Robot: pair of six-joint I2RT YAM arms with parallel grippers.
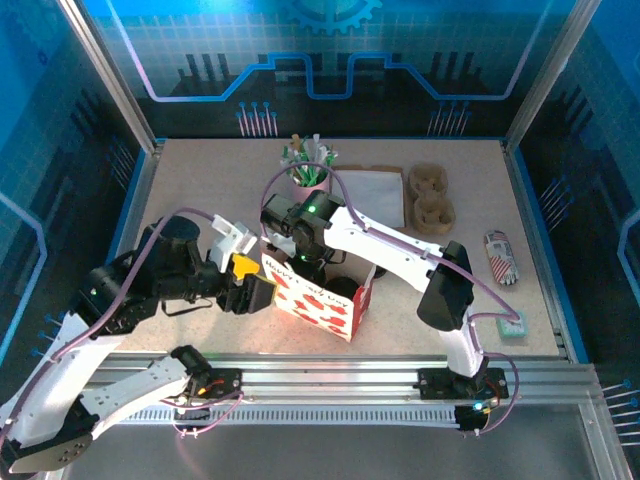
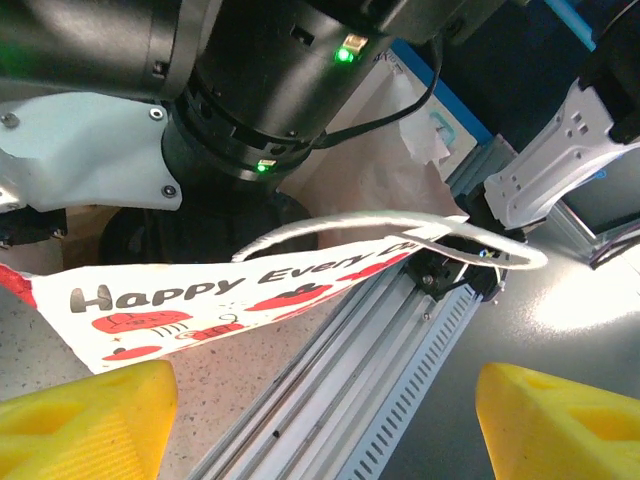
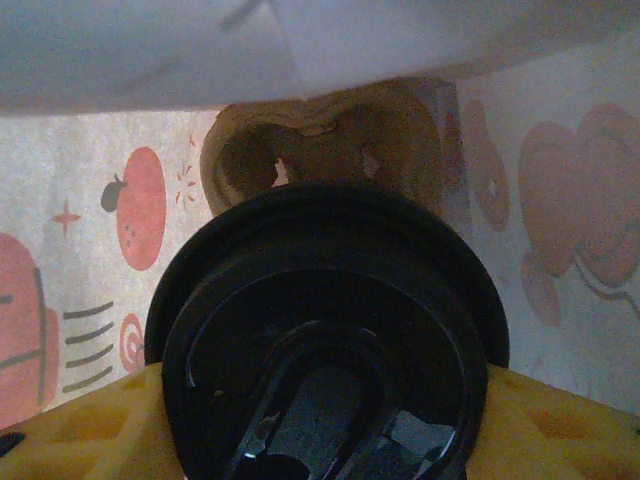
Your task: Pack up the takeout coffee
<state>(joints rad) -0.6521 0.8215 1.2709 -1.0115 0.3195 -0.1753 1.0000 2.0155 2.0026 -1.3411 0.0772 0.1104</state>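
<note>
Yellow fingers (image 3: 80, 430) of right gripper (image 3: 322, 430) grip black-lidded takeout coffee cup (image 3: 325, 300) from 2 sides; its white wall is hidden. Cup is inside white red-printed paper gift bag (image 1: 322, 305), with brown pulp carrier (image 3: 320, 140) beyond it. Left gripper (image 2: 325, 430) is spread wide at bag rim, holding nothing.

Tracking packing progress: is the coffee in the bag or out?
In: printed walls of the gift bag surround the black-lidded coffee in the right wrist view.
</note>
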